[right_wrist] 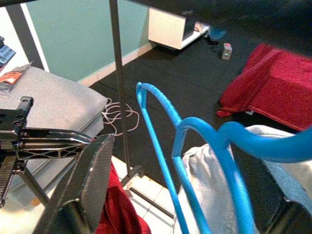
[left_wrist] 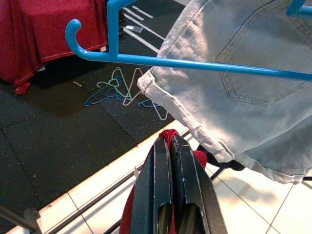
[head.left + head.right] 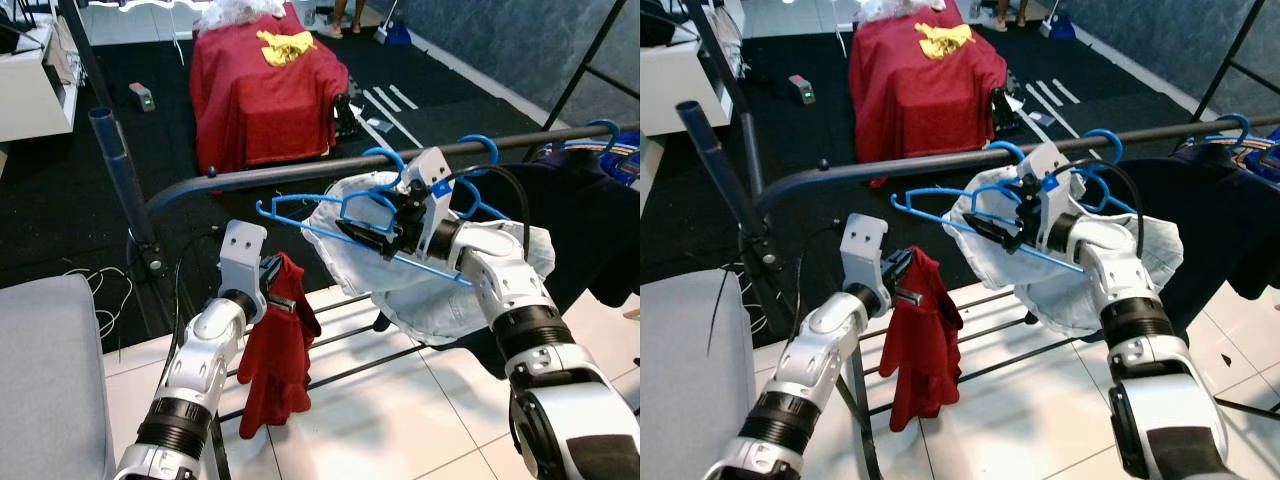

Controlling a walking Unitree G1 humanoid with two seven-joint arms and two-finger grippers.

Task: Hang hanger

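A blue hanger (image 3: 300, 222) in front of a pale denim garment (image 3: 420, 290) hangs at the dark rail (image 3: 290, 175), its hook (image 3: 385, 156) lying over the rail. My right gripper (image 3: 372, 232) is at the hanger's neck, open, with one finger (image 1: 92, 180) wide of the blue wire (image 1: 204, 141) that runs between the jaws. Lower on the left, my left gripper (image 3: 275, 285) is shut on a red cloth (image 3: 275, 350) that dangles below it. In the left wrist view its fingers (image 2: 170, 195) pinch the cloth's top (image 2: 168, 134) beneath the hanger's bar (image 2: 195, 63).
More blue hangers and a dark garment (image 3: 590, 230) hang on the rail to the right. The rack's upright post (image 3: 120, 170) stands at left, beside a grey cushion (image 3: 50, 380). A red-draped piece of furniture (image 3: 260, 90) stands beyond. Spare hangers (image 2: 122, 92) lie on the black floor.
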